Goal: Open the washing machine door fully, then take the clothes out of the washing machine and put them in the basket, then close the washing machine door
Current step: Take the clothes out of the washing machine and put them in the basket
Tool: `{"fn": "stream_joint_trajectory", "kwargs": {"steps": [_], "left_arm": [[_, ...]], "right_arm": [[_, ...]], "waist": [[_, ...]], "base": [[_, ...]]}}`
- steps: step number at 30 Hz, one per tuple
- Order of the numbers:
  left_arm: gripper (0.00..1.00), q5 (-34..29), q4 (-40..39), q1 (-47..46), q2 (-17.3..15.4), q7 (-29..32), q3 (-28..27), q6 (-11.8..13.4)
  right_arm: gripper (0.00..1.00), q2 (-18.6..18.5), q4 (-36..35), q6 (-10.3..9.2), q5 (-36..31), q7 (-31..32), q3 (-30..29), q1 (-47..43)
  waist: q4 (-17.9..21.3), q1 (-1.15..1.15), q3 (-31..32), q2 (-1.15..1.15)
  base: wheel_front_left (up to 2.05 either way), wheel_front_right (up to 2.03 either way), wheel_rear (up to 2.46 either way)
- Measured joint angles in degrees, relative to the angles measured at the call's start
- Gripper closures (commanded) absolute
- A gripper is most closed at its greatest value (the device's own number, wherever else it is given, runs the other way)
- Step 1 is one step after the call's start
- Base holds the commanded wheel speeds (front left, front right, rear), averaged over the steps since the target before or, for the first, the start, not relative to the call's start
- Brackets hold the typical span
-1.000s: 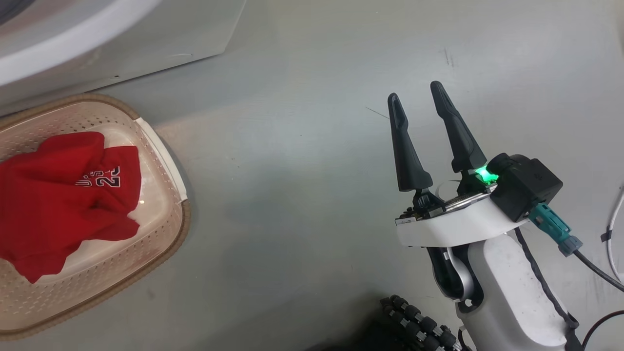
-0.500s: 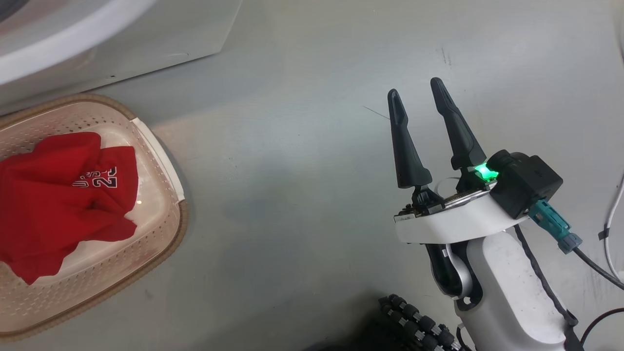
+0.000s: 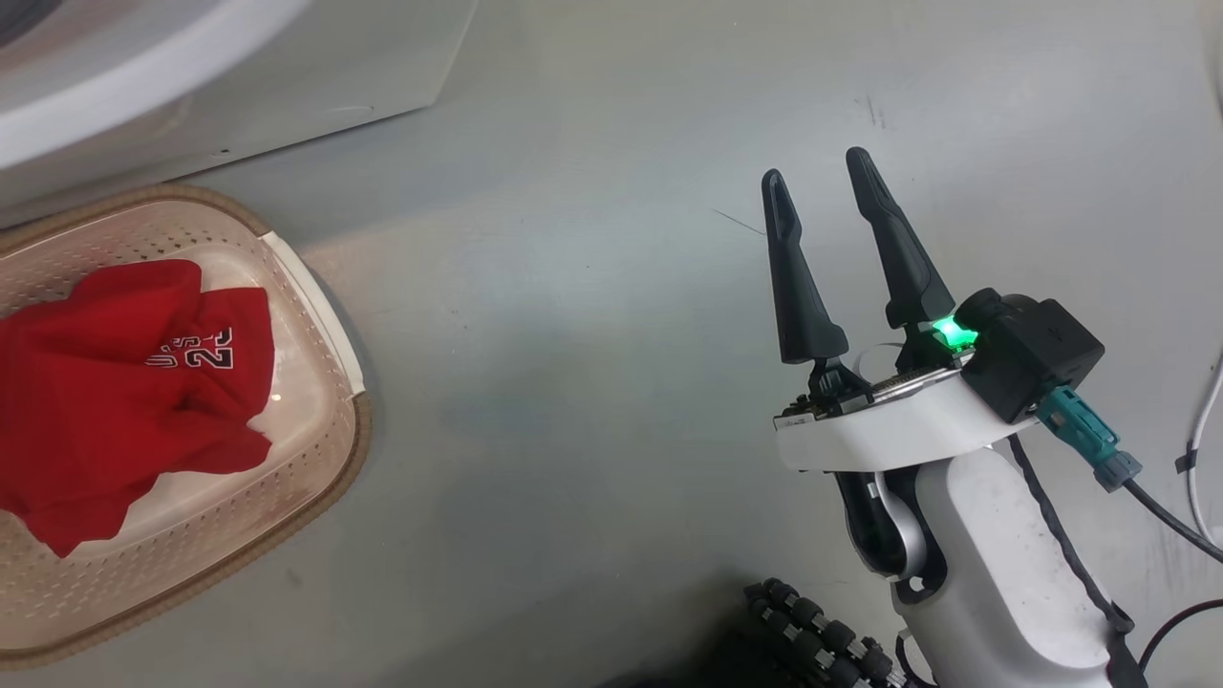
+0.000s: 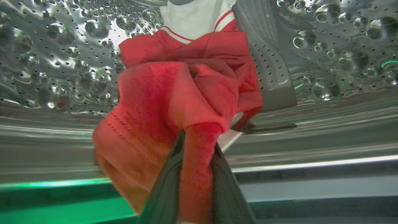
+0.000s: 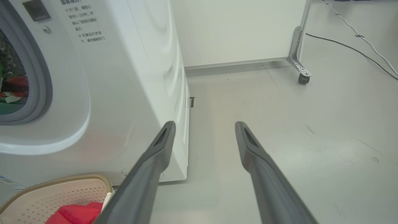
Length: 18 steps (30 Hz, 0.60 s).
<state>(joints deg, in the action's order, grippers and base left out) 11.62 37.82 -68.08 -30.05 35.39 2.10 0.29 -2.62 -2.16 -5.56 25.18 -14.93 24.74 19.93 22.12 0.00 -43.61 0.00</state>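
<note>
Grey floor (image 3: pixel 573 382) under spread right tool (image 3: pixel 814 164); within the drum (image 4: pixel 46 62), left tool (image 4: pixel 199 140) apparently pinches clothes (image 4: pixel 155 93).

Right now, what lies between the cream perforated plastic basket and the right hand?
Bare grey floor, seen in the head view, between the cream perforated plastic basket and the open right hand; nothing sits there.

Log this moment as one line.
left gripper: shut on red garment in drum | right gripper: open above floor | basket: holds red 23 jersey
</note>
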Motion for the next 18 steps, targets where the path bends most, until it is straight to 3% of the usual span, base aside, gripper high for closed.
{"fn": "stream_joint_trajectory", "kwargs": {"steps": [10, 18], "left_arm": [[1.0, 3.71, -1.93, 1.09, 4.48, -7.91, -2.38, 0.49], [1.0, 5.1, -5.67, 5.55, 8.58, -18.91, -3.79, 0.53]], "right_arm": [[0.0, -0.02, 0.21, -0.14, -0.7, 0.0, -0.98, 0.15], [0.0, -0.05, 0.96, -0.14, -2.21, 0.0, -1.46, 0.15]], "waist": [[-1.11, 0.0, 0.93, 0.0], [-2.75, 0.0, 2.25, 0.0]], "base": [[0.0, 0.0, 0.0], [0.0, 0.0, 0.0]]}}
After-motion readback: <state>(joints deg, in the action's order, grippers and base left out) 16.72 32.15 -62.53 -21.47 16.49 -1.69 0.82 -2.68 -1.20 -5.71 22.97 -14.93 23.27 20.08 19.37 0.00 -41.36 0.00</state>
